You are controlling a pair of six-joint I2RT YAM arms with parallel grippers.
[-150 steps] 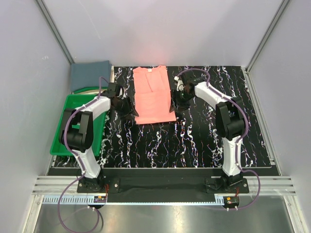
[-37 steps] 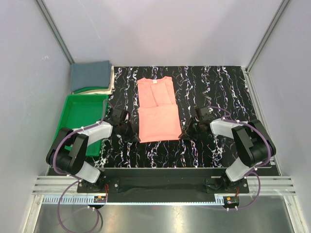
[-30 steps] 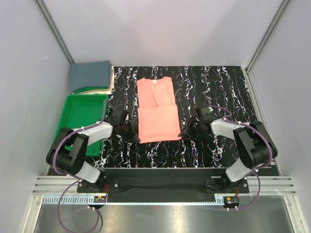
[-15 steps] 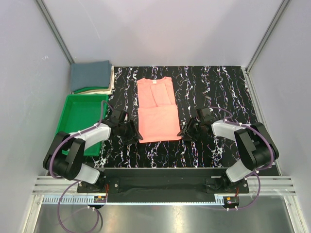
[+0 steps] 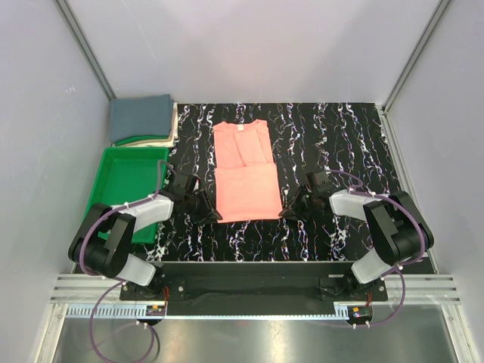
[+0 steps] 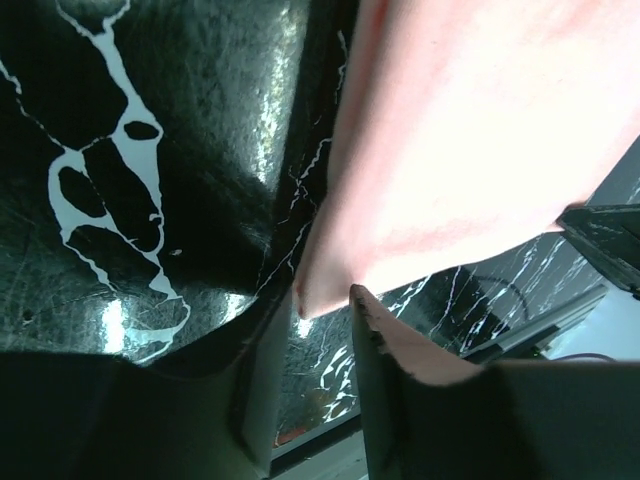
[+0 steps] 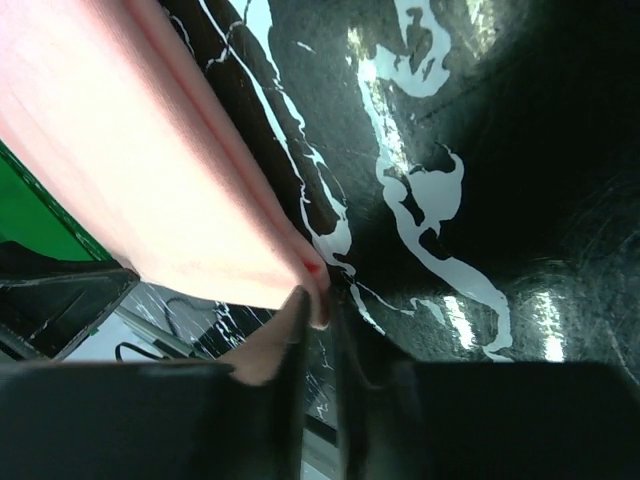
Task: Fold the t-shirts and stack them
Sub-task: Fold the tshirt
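**Both grippers at near corners of pink shirt**

Salmon-pink t-shirt (image 5: 243, 170) lies flat mid-table (image 5: 333, 136), folded to a long strip, neck at 12 o'clock. Left gripper (image 5: 212, 214) sits at the shirt's 7 o'clock corner, jaws apart and straddling the corner tip. Right gripper (image 5: 286, 213) is at the 5 o'clock corner, jaws nearly together with the cloth tip in the slit; cannot tell if it is pinched. Blue-grey t-shirt (image 5: 141, 117) lies folded at 10 o'clock, beyond the green tray (image 5: 128, 181).

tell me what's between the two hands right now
The near hem of the pink shirt runs between the left hand and the right hand, one corner at each, on the black marbled table. The top view shows it.
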